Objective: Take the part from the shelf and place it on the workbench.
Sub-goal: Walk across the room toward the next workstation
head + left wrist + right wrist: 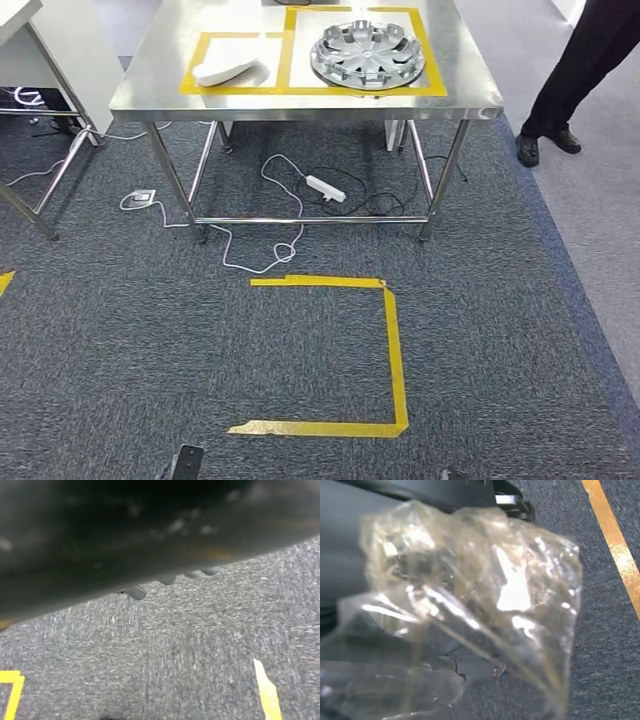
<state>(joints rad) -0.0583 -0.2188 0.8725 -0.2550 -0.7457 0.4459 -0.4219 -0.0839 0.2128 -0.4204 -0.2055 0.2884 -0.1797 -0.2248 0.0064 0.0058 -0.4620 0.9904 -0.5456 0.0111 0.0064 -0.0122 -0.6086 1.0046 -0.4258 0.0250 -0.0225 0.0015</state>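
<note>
Workbench (151, 85): a steel table ahead in the head view, its top marked with two yellow-taped boxes side by side.
White part (225, 66): lies inside the left taped box on the workbench.
Hubcap (367, 53): a silver wheel cover, flat inside the right taped box, well apart from the white part.
Bag (478, 605): a crinkled clear plastic bag close before the right wrist camera, over the carpet (606, 630); what it holds cannot be made out.
Right hand (342, 560): a grey blurred mass behind the bag; whether its fingers grip the bag cannot be told.
Left hand (113, 530): a dark blurred shape over the carpet; the state of its fingers cannot be told.
Floor tape (396, 360): yellow lines form an open square on the carpet before the workbench.
Power strip (326, 189): white, with cables, on the carpet under the workbench.
Person (573, 70): dark trousers and shoes, standing just right of the workbench.
Side table (45, 50): white, at the left edge.
</note>
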